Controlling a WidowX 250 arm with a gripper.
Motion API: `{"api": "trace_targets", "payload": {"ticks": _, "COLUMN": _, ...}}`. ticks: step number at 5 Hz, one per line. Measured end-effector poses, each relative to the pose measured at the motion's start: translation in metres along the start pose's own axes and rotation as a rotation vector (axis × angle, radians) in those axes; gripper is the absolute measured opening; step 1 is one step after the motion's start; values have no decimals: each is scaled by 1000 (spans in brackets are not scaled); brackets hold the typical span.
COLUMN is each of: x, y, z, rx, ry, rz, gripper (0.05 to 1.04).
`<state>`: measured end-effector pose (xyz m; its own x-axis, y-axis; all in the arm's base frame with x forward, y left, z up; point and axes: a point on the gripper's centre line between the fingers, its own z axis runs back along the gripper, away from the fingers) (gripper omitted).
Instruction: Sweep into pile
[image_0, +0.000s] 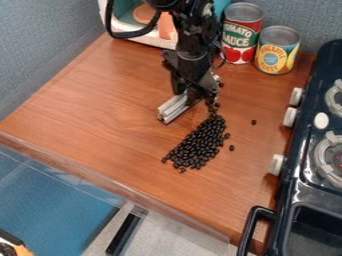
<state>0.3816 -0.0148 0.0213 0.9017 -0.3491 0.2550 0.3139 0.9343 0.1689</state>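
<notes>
Black beans (199, 143) lie on the wooden counter in an elongated heap, wide at the lower left and narrowing up toward the arm. A few loose beans sit to the right of the heap, one of them farther off. The black gripper (188, 99) is low over the counter, just above and left of the heap's narrow end. At its fingertips is a light metal bar (175, 107), angled down to the left, its lower end on or near the wood. The gripper appears shut on this bar. Some beans behind the gripper are partly hidden by it.
Two cans, one red (241, 32) and one yellow and blue (276, 50), stand at the back. A toy oven-like box (120, 22) is behind the arm. The dark stove (306, 185) with white knobs borders the right side. The counter's front edge (113, 184) runs diagonally below.
</notes>
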Motion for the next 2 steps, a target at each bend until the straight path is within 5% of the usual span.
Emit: {"api": "trace_targets", "payload": {"ticks": 2, "x": -3, "y": -9, "z": 6, "rx": -20, "ry": 1, "rz": 0, "gripper": 343}}
